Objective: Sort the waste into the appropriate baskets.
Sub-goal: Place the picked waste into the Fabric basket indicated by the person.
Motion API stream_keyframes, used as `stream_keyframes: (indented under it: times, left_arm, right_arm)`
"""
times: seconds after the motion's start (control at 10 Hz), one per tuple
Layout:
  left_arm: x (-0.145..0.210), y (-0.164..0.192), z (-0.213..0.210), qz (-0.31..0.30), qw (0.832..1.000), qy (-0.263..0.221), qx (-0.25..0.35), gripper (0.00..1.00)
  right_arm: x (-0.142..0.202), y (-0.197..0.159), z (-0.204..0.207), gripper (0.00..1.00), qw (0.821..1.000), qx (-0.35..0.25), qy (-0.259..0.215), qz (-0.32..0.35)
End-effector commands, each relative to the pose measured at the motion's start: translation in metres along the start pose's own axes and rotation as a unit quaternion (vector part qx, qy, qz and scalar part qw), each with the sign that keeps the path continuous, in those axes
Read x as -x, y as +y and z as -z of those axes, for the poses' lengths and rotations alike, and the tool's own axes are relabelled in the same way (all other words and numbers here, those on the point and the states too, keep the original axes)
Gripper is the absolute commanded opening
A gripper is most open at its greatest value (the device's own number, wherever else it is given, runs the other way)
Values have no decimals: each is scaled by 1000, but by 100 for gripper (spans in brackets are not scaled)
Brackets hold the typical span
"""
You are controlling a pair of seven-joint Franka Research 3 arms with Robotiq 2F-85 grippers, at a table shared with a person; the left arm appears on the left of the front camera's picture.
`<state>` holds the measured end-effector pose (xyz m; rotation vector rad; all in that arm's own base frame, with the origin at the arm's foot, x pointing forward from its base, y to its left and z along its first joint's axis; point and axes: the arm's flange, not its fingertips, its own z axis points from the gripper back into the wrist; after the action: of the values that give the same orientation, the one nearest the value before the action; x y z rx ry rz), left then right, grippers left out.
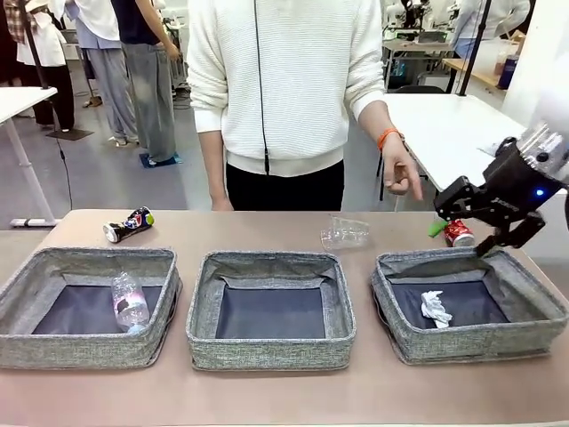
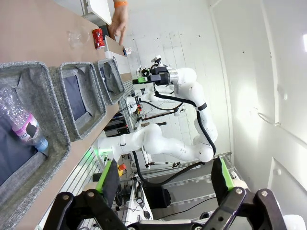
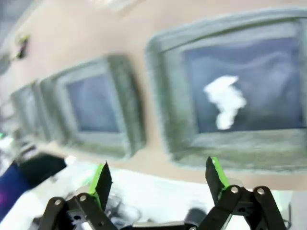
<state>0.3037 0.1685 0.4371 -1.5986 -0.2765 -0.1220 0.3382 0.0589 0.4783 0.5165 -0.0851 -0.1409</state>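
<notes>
Grey woven fabric forms three baskets set in a row on the tan surface [image 1: 276, 391].

- **Left basket** [image 1: 53, 351]: a clear plastic bottle [image 1: 130, 302] lies inside, right of centre.
- **Middle basket** [image 1: 267, 354]: its dark flat bottom shows.
- **Right basket** [image 1: 462, 347]: a crumpled white paper wad [image 1: 435, 308] lies on the bottom.

Behind the row, on the surface:

- A dark multicoloured can [image 1: 129, 224] lies on its side beyond the left basket.
- A clear plastic cup [image 1: 345, 232] lies on its side behind the gap between the middle and right baskets.
- A crushed red can [image 1: 460, 238] sits just beyond the right basket's far rim.

My right end effector [image 1: 460, 235] hangs above that far rim, just beside the red can, with its jaws spread wide and gripping nothing. My left end effector [image 2: 165, 177] is likewise spread wide and bare, and its wrist view looks along the row from the left basket's end. A person's hand [image 1: 402, 171] points down toward the red can.
</notes>
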Motion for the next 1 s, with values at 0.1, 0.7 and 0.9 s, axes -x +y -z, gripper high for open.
stream_keyframes:
  times: [0.1, 0.7, 0.9]
  left_arm:
    - [2, -1, 1, 9, 1000, 3, 1, 100]
    - [2, -1, 1, 9, 1000, 3, 1, 100]
    - [2, -1, 1, 9, 1000, 3, 1, 100]
  right_arm:
    - [10, -18, -43, 100, 866, -464, 174, -64]
    - [59, -131, -103, 100, 836, -549, -9, 18]
    - [45, -122, -116, 100, 841, -540, 27, 18]
